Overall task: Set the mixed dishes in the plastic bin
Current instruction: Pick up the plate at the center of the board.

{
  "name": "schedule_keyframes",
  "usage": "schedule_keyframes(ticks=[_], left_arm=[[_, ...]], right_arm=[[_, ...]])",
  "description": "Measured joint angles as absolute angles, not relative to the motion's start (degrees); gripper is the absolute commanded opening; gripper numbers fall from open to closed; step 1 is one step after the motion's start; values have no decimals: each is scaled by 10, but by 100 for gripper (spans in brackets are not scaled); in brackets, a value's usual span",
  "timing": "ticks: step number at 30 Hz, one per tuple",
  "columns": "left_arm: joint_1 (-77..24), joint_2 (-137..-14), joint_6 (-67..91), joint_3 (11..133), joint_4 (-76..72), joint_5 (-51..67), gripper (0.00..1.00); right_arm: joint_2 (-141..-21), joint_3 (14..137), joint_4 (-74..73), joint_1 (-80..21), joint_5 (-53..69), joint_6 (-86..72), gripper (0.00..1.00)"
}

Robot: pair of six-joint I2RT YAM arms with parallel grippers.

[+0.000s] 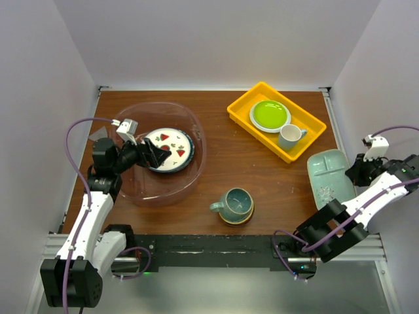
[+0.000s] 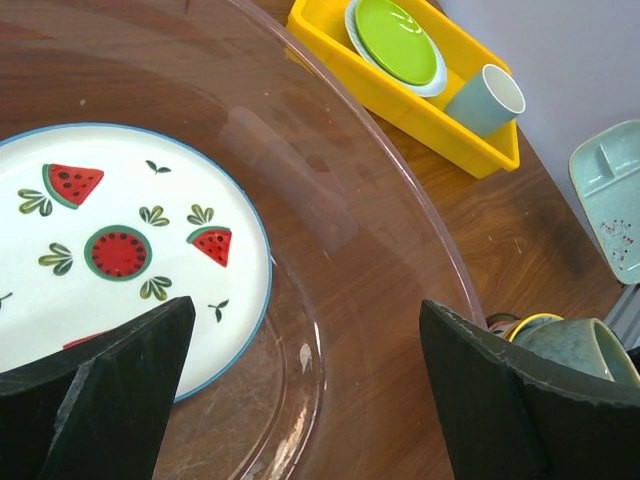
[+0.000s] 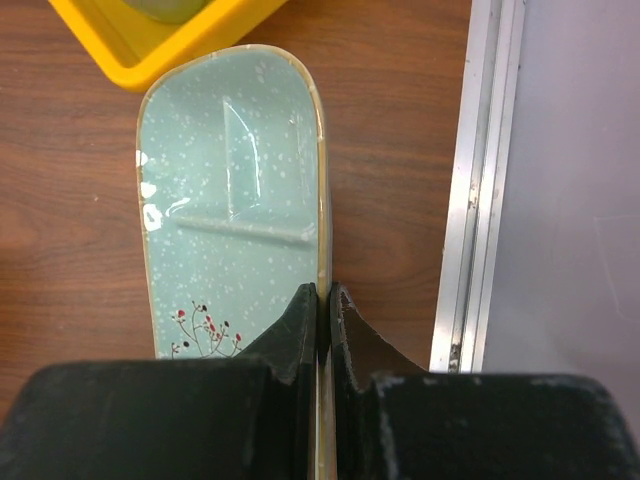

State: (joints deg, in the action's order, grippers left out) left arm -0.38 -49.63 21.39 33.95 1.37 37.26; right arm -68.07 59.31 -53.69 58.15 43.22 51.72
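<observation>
Clear pinkish plastic is curving around our left tool (image 1: 157,157), which is hovering inside the plastic bin (image 1: 141,193) with its fingers spread wide and carrying nothing. Just below and ahead of its left finger, the watermelon plate (image 1: 171,145) is lying flat on the bin's floor, so we are judging that dish as delivered and the spread as a release. Beyond the tool's right finger, outside the bin wall, the teal mug (image 1: 236,203) is waiting on a small yellow-rimmed dish on the table (image 1: 216,104). Farther ahead and to the right of that tool, the yellow tray (image 1: 243,103) is keeping the lime-green plate (image 1: 270,114) and white cup (image 1: 289,136), which we are leaving alone.

Our right tool (image 3: 322,300) is pressing its fingers together on the right rim of the mint dish (image 3: 230,200), which is stretching away in front of it, lifted off the table. We are pinching the rim because a shallow dish offers no other purchase. The bin is lying well off to this tool's left.
</observation>
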Motion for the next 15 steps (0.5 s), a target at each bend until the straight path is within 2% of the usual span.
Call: schedule_keyframes(ticks=[15], left_arm=[[-4,-496,214,340,10,386,100]], right_arm=[[-663,683,-650,564,493,545,0]])
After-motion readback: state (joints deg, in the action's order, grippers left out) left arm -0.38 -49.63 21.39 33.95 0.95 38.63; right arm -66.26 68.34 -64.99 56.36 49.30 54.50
